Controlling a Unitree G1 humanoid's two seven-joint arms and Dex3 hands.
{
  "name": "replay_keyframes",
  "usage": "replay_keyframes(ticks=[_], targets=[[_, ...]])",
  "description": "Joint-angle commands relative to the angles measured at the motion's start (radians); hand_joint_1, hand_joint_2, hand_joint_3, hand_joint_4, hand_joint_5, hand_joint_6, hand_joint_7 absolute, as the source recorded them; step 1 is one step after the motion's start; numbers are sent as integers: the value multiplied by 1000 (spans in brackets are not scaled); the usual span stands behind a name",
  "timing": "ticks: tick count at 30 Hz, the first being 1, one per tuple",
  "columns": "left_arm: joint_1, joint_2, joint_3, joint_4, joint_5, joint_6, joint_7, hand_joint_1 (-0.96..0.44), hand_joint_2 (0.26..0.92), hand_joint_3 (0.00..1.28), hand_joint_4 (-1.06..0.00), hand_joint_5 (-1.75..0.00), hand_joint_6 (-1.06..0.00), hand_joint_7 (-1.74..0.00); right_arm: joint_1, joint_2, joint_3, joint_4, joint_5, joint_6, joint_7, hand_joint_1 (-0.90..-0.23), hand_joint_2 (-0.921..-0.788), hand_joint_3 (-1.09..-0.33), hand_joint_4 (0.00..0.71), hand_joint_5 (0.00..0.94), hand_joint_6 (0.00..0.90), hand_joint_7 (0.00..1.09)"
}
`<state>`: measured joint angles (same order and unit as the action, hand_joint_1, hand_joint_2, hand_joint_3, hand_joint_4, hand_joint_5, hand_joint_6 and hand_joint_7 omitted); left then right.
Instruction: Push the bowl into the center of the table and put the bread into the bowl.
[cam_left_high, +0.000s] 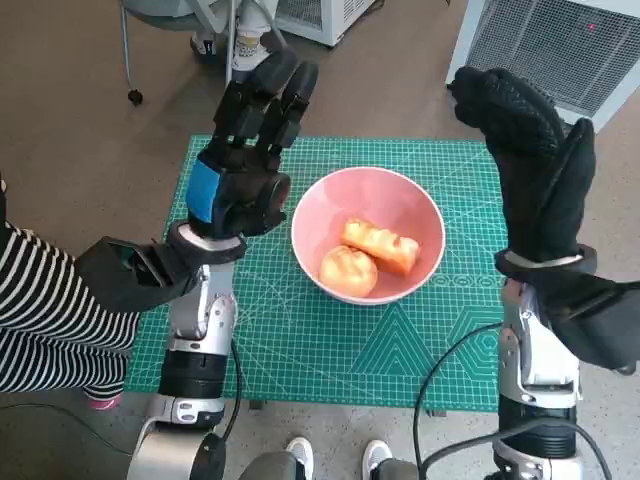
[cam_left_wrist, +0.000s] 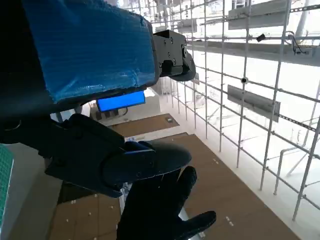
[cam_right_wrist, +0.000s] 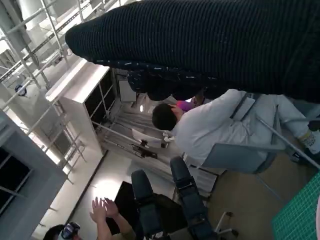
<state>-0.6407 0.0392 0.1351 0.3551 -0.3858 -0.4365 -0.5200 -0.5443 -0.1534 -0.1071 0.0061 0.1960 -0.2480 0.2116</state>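
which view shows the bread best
The head view: both bread pieces lie in full sight inside the pink bowl on the green mat. The left wrist view shows the hand's back and fingers, another black-gloved hand and the room beyond; the right wrist view shows the glove, people and a corner of the mat, no bread.

— What colours did you log from the head camera?

— I saw a pink bowl (cam_left_high: 368, 205) holding two golden-orange pieces of bread (cam_left_high: 379, 246), lighter on top. The mat (cam_left_high: 330, 340) on the worktop was green with a pale printed grid and diagonal lines. My left hand (cam_left_high: 245, 165) was black with a blue tape patch over its back; the right hand (cam_left_high: 530, 165) wore a black knitted glove. Both forearms were pale grey.

— Anything around the edges?

— A black-and-white striped sleeve (cam_left_high: 40, 320) at my left, a brown floor (cam_left_high: 70, 110), and in the right wrist camera a person in a white top (cam_right_wrist: 220, 125).
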Motion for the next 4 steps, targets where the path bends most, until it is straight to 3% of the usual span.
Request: replay_keyframes(ticks=[1, 4], targets=[[15, 9, -5, -13, 20, -3, 9, -712, 921, 511, -91, -72, 1, -500, 25, -1, 0, 6, 8, 12, 10, -732, -921, -721, 195, 4, 138, 372], [16, 11, -6, -16, 25, -4, 11, -718, 921, 512, -89, -68, 1, -491, 28, 0, -1, 3, 11, 14, 11, -734, -921, -721, 195, 3, 141, 373]])
